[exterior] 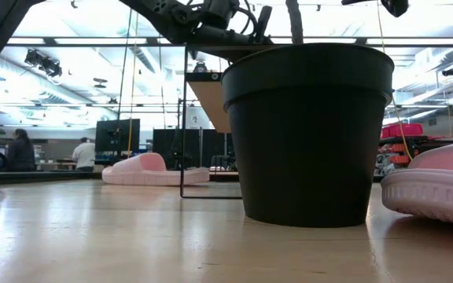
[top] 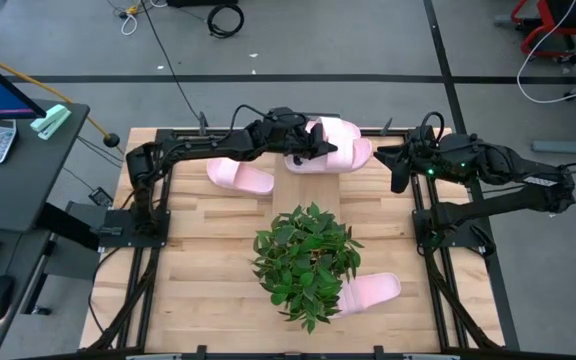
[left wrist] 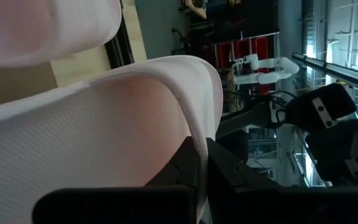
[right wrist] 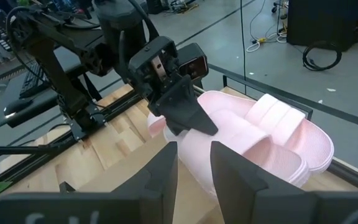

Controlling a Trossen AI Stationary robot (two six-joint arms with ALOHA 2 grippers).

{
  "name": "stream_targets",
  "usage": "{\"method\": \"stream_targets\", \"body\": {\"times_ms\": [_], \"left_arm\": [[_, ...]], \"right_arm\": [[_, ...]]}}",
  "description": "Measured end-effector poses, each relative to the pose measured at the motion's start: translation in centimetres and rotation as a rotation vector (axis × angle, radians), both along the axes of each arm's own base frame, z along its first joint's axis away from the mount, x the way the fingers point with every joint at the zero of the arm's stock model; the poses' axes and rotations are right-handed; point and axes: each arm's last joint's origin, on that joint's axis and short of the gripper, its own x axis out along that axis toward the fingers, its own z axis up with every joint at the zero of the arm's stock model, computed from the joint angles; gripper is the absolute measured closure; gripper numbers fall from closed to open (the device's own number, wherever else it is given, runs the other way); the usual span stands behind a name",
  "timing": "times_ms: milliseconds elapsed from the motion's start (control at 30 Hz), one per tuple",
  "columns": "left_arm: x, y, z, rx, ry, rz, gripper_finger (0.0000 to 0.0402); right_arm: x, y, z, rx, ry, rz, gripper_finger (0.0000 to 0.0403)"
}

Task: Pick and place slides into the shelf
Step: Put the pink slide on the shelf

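Two pale pink slides lie close together at the table's far edge, on the shelf, a raised light-wood plank. My left gripper reaches in from the left and is shut on the nearer slide; the other slide sits just beyond it. A further slide lies flat on the table left of them. Another slide lies near the front, right of the plant. My right gripper hangs open to the right of the pair, with nothing between its fingers. My left gripper pinches a thin edge of the nearer slide between its two fingers, about midway along the slide. The fingers come nearly level from the table's left. Whether the slide rests on the shelf or hangs just above it cannot be told.
A leafy plant in a black pot stands in the middle of the table and blocks much of the low view. Black frame rails run along the table's left and right sides. People stand far back in the room.
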Motion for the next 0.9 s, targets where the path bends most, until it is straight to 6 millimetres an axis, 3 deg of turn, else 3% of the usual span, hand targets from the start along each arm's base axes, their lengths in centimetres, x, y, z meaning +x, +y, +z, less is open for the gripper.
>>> {"method": "stream_targets", "body": {"times_ms": [367,900], "left_arm": [[0.6,0.2,-1.8,-0.022,0.051,-0.014,0.0389],[0.3,0.8,-2.2,0.027,0.090,-0.008,0.0389]], "right_arm": [[0.0,0.0,0.0,0.000,-0.001,0.000,0.0300],[0.0,0.0,0.0,0.003,-0.002,-0.001,0.0300]]}}
